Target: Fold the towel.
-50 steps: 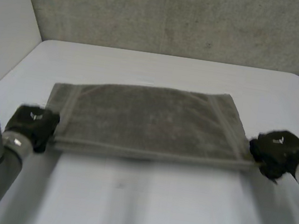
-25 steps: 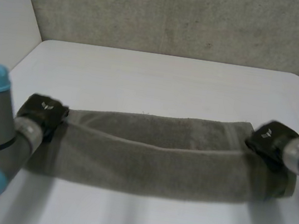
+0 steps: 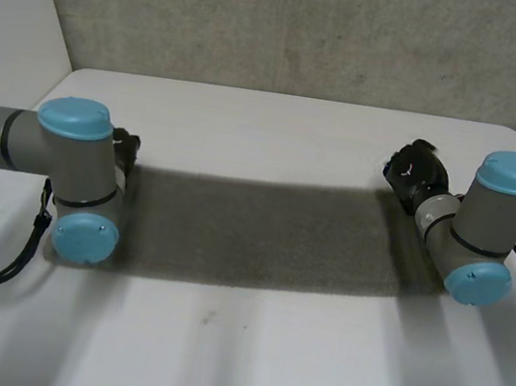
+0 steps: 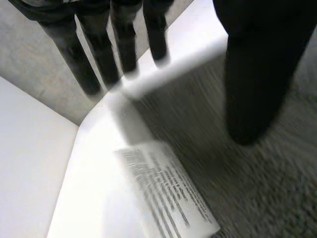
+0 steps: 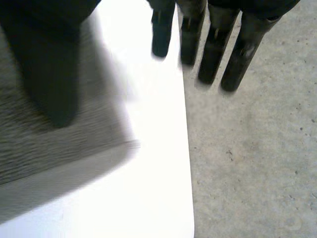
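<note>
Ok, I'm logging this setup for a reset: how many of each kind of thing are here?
grey towel: 1
white label on the towel: 1
black hands: 2, left hand and right hand
white table: 1
Total: 5

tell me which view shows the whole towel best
Head view: the towel lies across the table, its ends partly hidden by the arms. The left wrist view gives one end with its white label; the right wrist view gives a corner.
</note>
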Motion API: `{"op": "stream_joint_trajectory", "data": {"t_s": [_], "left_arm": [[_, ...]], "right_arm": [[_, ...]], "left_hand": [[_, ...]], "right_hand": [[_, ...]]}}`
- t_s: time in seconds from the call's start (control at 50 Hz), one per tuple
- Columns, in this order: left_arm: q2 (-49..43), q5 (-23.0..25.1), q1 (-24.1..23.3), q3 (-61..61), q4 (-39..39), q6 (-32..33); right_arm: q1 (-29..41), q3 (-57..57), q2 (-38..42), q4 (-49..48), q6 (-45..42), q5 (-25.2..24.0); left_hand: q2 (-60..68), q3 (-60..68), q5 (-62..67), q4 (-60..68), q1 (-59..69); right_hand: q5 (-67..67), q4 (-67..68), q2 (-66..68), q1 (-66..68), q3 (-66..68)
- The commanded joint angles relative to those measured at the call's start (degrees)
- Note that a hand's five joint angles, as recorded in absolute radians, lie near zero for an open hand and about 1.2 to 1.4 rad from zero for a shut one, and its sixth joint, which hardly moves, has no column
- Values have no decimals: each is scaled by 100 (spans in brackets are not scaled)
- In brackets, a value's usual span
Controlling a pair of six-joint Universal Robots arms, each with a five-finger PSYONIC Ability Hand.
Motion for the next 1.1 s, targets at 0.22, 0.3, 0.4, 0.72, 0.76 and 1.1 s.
{"op": "stream_joint_trajectory", "data": {"t_s": [0.22,0.3,0.4,0.72,0.76,1.1], "left_arm": [[1374,164,-271,-593,129,-506],[2092,803,-227,-1180,112,-1320],[2807,1684,-78,-1999,111,-2219],[3589,2581,405,-3792,32,-3028],[3598,2572,423,-3854,32,-3037],[3853,2546,397,-3907,50,-3037]], "right_arm": [[-71,1255,-2005,61,3196,-27],[-211,1737,-2531,551,3635,-71],[-581,1993,-2700,1661,3671,-300],[-1354,3276,-2577,1635,3012,-1003],[-1433,3512,-2507,1023,2837,-1047],[-1600,3707,-2111,-299,2485,-968]], "left_hand": [[-1989,-2064,-2025,-1973,-1502],[-1989,-2064,-2025,-1973,-1502],[-1989,-2064,-2025,-1973,-1502],[-1989,-2064,-2025,-1973,-1502],[-1989,-2064,-2025,-1973,-1502],[-1989,-2064,-2025,-1973,-1502]], "right_hand": [[-1955,-2017,-1786,-933,-1983],[-1955,-2017,-1786,-933,-1983],[-1955,-2017,-1786,-933,-1983],[-46,-108,124,976,-74],[439,378,609,1461,412],[5045,4983,5214,6067,5017]]}}
